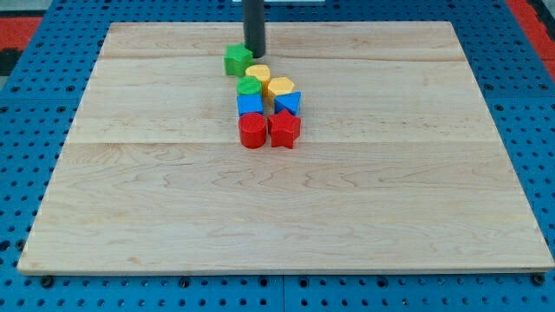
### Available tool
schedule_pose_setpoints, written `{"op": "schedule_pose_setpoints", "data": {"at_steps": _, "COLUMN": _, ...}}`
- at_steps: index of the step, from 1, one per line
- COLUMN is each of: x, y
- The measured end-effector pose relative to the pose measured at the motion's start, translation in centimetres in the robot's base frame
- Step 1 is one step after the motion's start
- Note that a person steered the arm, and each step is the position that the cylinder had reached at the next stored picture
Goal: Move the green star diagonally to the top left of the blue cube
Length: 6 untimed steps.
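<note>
Item: your wooden board [364, 199].
- My tip [254, 54]: a bare rod with no pincer, so no grip state; it touches the green star's right far side.
- Green star [236, 60]: far left of the blue cube [250, 105].
- Between them: yellow heart [257, 73], green cylinder [250, 86].
- Right: yellow hexagon [280, 87], blue triangle [289, 103].
- Near: red cylinder [252, 130], red star [284, 128].

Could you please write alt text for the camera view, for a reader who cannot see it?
My tip rests just right of the green star near the top middle of a wooden board. Below it cluster a yellow heart, green cylinder, yellow hexagon, blue cube, blue triangle, red cylinder and red star.
</note>
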<state>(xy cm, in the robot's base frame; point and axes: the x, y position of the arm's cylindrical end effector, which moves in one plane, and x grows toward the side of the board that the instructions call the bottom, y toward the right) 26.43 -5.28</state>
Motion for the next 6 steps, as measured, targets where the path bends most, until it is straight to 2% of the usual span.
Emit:
{"op": "schedule_pose_setpoints", "data": {"at_steps": 1, "x": -0.9, "y": -2.4}}
{"op": "schedule_pose_setpoints", "data": {"at_steps": 4, "x": -1.9, "y": -2.4}}
{"op": "schedule_pose_setpoints", "data": {"at_steps": 6, "x": 1.9, "y": -4.1}}
